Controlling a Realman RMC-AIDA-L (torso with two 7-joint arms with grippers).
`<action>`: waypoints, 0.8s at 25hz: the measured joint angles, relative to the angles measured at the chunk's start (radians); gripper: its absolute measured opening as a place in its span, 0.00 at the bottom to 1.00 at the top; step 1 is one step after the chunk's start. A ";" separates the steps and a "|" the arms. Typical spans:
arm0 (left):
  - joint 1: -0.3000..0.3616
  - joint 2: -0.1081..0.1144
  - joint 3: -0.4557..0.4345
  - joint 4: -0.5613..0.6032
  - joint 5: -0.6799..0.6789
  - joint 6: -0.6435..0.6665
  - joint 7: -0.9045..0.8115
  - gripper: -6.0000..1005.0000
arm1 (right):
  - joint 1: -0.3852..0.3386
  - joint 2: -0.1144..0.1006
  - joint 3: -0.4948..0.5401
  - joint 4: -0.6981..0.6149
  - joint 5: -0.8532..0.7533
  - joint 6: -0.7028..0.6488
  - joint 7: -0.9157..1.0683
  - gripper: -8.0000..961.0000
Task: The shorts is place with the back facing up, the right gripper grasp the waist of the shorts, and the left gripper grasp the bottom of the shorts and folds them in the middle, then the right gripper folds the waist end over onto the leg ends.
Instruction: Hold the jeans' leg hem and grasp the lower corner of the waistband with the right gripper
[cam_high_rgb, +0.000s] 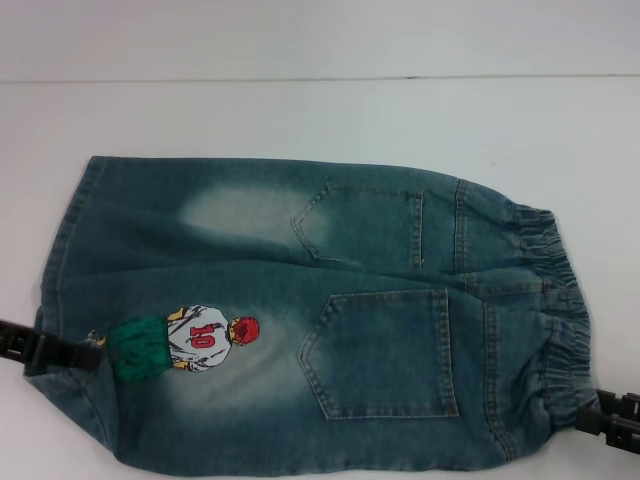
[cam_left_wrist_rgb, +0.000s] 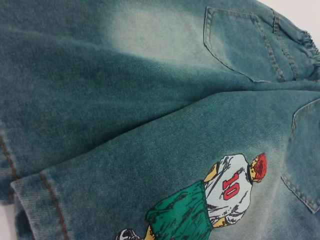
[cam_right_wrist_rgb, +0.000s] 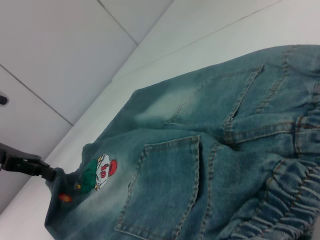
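Note:
The blue denim shorts (cam_high_rgb: 300, 310) lie flat on the white table, back up, with two back pockets showing. The elastic waist (cam_high_rgb: 555, 320) is at the right and the leg hems (cam_high_rgb: 70, 250) at the left. A footballer patch (cam_high_rgb: 185, 340) sits on the near leg. My left gripper (cam_high_rgb: 62, 352) is shut on the near leg's hem beside the patch; the right wrist view shows it (cam_right_wrist_rgb: 30, 166) holding that corner slightly raised. My right gripper (cam_high_rgb: 600, 420) is at the near end of the waist, pinching the waistband.
The white table (cam_high_rgb: 300, 120) runs beyond the shorts at the back, up to a seam line (cam_high_rgb: 320, 78). Bare strips of table (cam_high_rgb: 30, 430) show on both sides of the garment.

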 joint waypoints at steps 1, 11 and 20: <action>0.000 0.000 0.000 0.000 0.000 0.000 0.000 0.05 | 0.003 0.000 -0.001 0.000 -0.003 -0.001 0.000 0.64; 0.000 0.000 0.000 0.000 -0.006 -0.001 0.000 0.05 | 0.021 0.000 -0.003 -0.009 -0.044 -0.042 0.004 0.64; 0.000 0.000 0.000 0.000 -0.007 -0.006 0.002 0.05 | 0.020 -0.009 -0.002 -0.011 -0.049 -0.060 0.016 0.64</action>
